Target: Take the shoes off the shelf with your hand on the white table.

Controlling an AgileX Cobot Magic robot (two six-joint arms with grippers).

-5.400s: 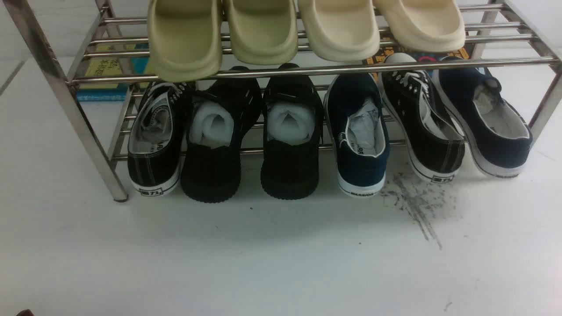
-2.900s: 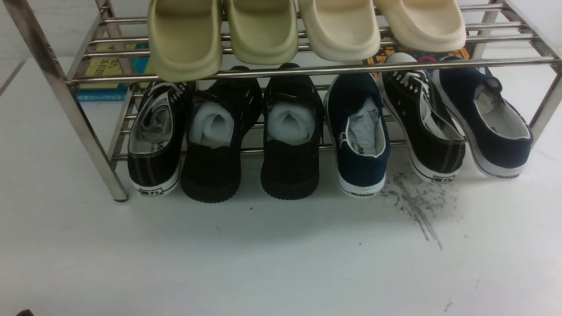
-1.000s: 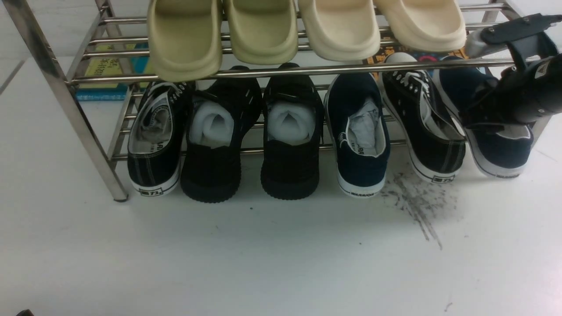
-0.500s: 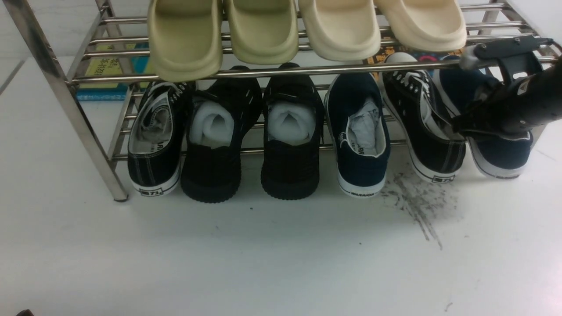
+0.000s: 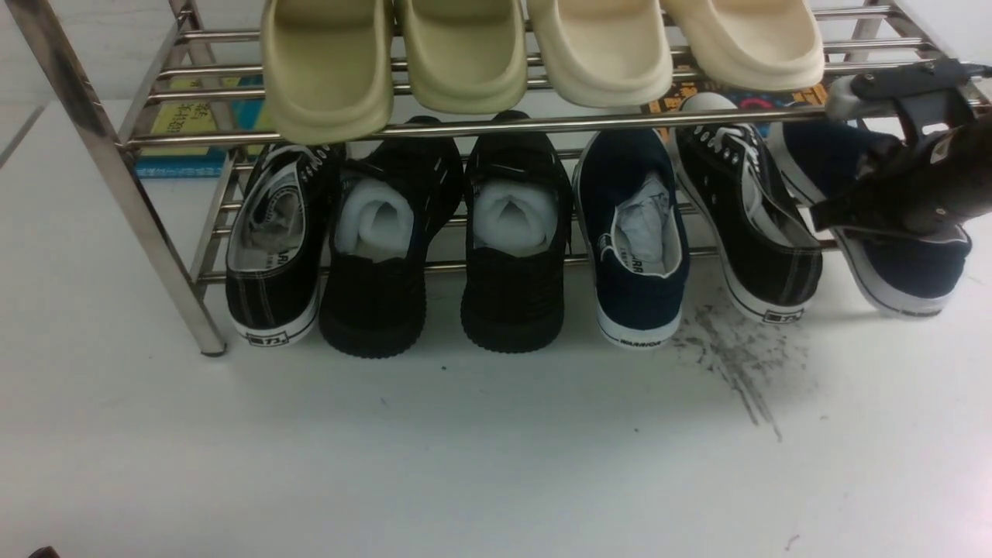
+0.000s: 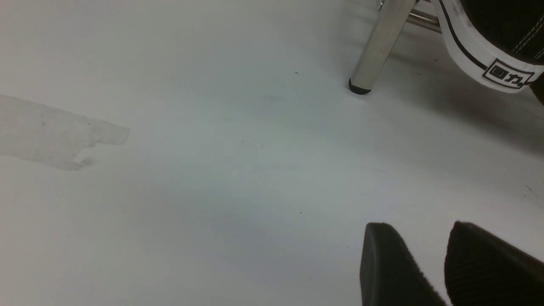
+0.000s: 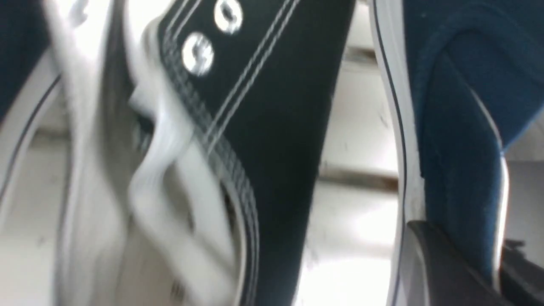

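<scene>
Two navy shoes rest heel-out on the lower tier of the chrome shelf (image 5: 465,124). One navy shoe (image 5: 635,232) sits fourth from the left, stuffed with paper. The other navy shoe (image 5: 907,263) is at the far right, its heel out over the white table (image 5: 465,449). My right gripper (image 5: 868,213) reaches into its opening and is shut on its side wall. The right wrist view shows the blue canvas (image 7: 454,127) pinched between the fingers of that gripper (image 7: 476,263). My left gripper (image 6: 418,238) hangs open over bare table near the shelf's leg (image 6: 378,46).
Several beige slippers (image 5: 465,54) lie on the upper tier. Black lace-up sneakers (image 5: 744,209) (image 5: 275,240) and two all-black shoes (image 5: 442,232) share the lower tier. The lace-up sneaker (image 7: 276,106) lies right beside the gripped shoe. Dark scuff marks (image 5: 736,356) mark the table; books (image 5: 186,124) lie behind.
My right gripper came in from the right, dropped into the far-right navy shoe and shut on its side. That shoe has shifted a little to the right and forward.
</scene>
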